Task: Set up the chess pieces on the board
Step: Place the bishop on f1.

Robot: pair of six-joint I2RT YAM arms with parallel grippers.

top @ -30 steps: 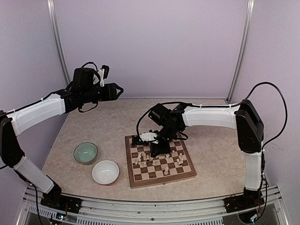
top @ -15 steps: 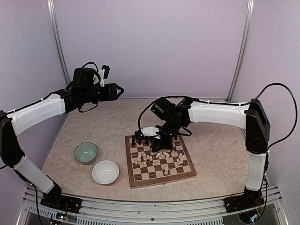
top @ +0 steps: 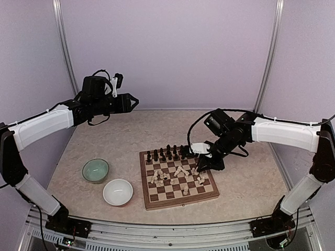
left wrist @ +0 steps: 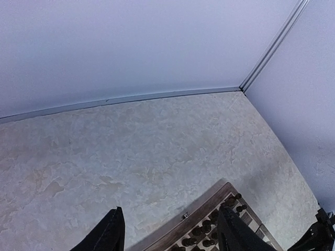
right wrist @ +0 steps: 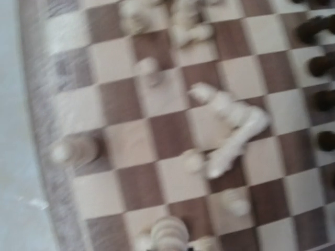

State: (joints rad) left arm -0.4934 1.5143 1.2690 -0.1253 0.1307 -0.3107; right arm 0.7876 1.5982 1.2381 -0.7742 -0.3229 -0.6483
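Note:
The board (top: 180, 201) lies at the middle of the table. Dark pieces (top: 167, 153) stand in rows along its far edge. Cream pieces (top: 180, 171) are scattered over the middle squares, some lying on their sides. My right gripper (top: 201, 166) hangs low over the board's right side. The blurred right wrist view shows the board (right wrist: 39, 104), lying cream pieces (right wrist: 235, 125) and a cream piece (right wrist: 167, 235) at the jaws, which seem shut on it. My left gripper (top: 135, 102) is open and empty, high above the far left of the table, with the board's corner (left wrist: 204, 209) under it.
A green bowl (top: 96, 170) and a white bowl (top: 118, 191) stand left of the board near the front. The enclosure walls close in at the back and both sides. Dark pieces (left wrist: 201, 230) show between the left fingers.
My right arm has swung from the middle of the board's far half over to its right side, uncovering the dark rows. The left arm has not moved.

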